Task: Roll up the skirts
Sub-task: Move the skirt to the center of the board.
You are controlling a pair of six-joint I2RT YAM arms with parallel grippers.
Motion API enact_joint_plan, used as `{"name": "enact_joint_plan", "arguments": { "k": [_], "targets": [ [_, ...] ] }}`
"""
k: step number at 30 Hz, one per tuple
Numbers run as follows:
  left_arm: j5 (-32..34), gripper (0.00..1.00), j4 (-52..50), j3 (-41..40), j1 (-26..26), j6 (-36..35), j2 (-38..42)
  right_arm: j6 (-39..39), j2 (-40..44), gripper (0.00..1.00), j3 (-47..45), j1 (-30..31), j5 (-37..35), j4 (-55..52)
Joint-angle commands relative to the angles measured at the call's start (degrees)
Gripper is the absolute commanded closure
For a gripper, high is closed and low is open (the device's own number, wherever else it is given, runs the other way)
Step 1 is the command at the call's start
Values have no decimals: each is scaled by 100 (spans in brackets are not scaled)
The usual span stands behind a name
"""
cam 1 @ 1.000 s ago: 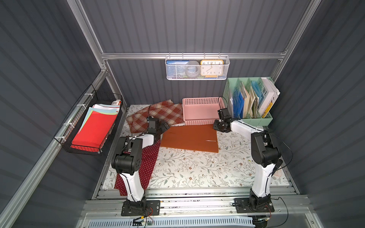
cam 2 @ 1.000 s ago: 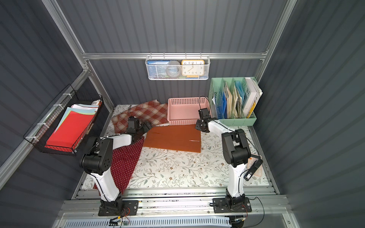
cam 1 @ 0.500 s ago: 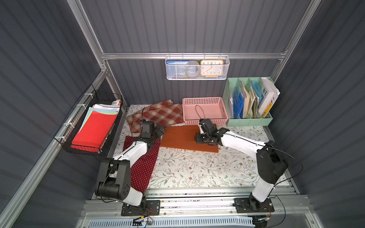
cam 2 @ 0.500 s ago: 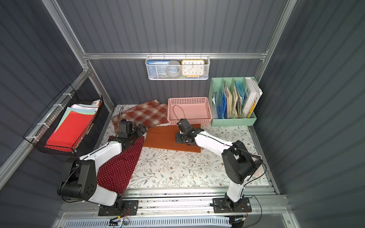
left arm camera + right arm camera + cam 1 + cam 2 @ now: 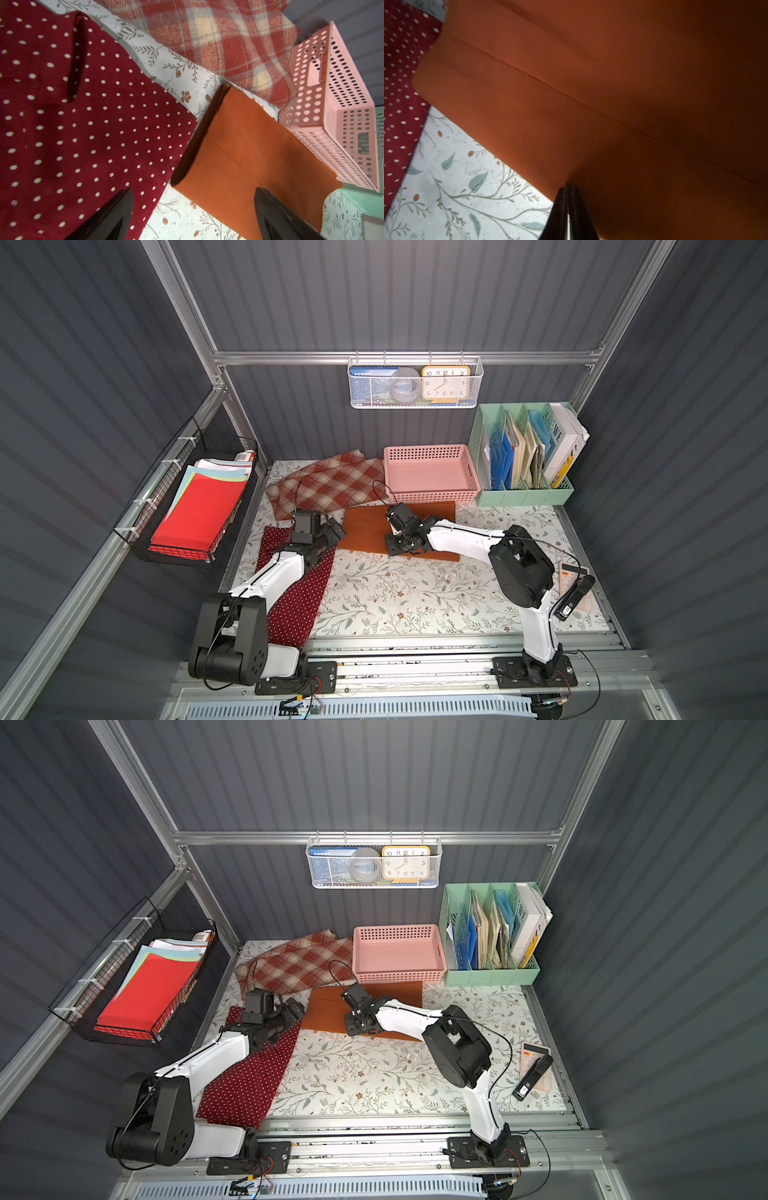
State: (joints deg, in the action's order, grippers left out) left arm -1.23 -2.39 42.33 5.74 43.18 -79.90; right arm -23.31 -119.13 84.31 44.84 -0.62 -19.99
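The rust-orange skirt (image 5: pixel 365 531) (image 5: pixel 328 1011) lies flat in front of the pink basket. My right gripper (image 5: pixel 392 549) (image 5: pixel 568 188) is shut on that skirt's near edge, and the cloth (image 5: pixel 571 83) puckers slightly at the tips. My left gripper (image 5: pixel 332 531) (image 5: pixel 193 191) hangs open over the gap between the orange skirt's left end (image 5: pixel 239 155) and the polka-dot skirt (image 5: pixel 299 601) (image 5: pixel 72 135), holding nothing. The plaid skirt (image 5: pixel 328 485) (image 5: pixel 218 41) lies spread at the back left. My left arm lies across the polka-dot skirt.
A pink basket (image 5: pixel 432 497) and a mint file organizer (image 5: pixel 523 497) stand along the back wall. A wire basket (image 5: pixel 199 510) with red paper hangs on the left wall. A calculator with a black device (image 5: pixel 573 585) lies at the right edge of the floral mat.
My right gripper swung from beside the pink basket to the orange skirt's near edge and shut there. My left gripper came a little nearer, still open.
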Motion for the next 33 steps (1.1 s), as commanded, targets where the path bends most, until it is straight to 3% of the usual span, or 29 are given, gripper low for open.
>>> {"name": "enact_joint_plan", "arguments": {
  "k": [1,11,17,23,28,33],
  "targets": [
    [-78,4,-79,35,-11,-123,93,-95,-100,89,-99,-8,-166,-82],
    [-122,3,-121,-5,-11,-244,289,-442,235,94,-845,-175,118,-292],
    [-300,4,-100,-11,-13,-263,393,-686,702,96,-1510,-495,826,-575],
    [-412,8,-31,-219,-5,-382,584,-1005,1764,96,-3000,-557,1313,-573],
    [-900,16,300,-489,94,-228,592,-1419,3097,96,-4399,-559,1393,-796],
    [-932,29,495,-547,906,-187,381,-1463,4225,96,-4828,-642,566,-1692]
  ]
}}
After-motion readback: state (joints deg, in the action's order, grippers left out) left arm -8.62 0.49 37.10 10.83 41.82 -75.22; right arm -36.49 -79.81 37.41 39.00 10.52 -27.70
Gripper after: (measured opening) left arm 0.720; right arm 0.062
